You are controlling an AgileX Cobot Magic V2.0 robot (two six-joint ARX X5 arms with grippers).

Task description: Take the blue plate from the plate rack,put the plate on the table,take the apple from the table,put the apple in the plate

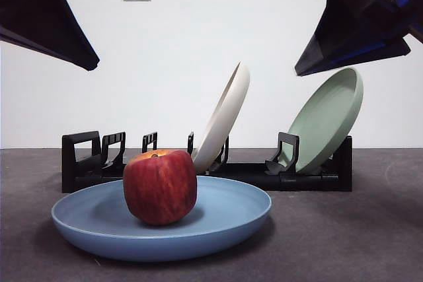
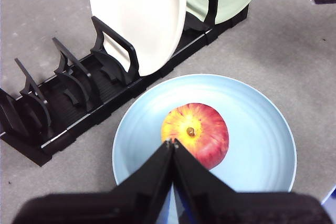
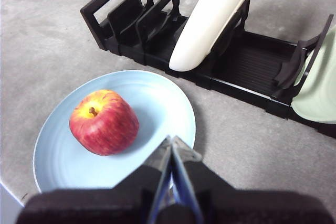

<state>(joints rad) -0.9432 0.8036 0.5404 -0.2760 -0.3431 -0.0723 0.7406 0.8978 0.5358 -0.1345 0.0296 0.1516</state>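
Our left gripper (image 2: 172, 142) hangs above the plate with its jaws pressed together and nothing between them. Our right gripper (image 3: 171, 139) is likewise pressed together and empty, above the plate's near edge. In the front view we show only as two dark tips at the upper left and upper right of the frame, about level with the tops of the plates in the rack.

Below us the apple (image 1: 160, 186) sits upright on the blue plate (image 1: 231, 219), stem dimple up, near the plate's centre in the lower left of the front view. The plate lies flat on the table (image 1: 357, 229), just in front of the rack (image 1: 86, 163). In the rack a cream plate (image 1: 225, 117) leans at centre frame and a green plate (image 1: 327, 117) at right.
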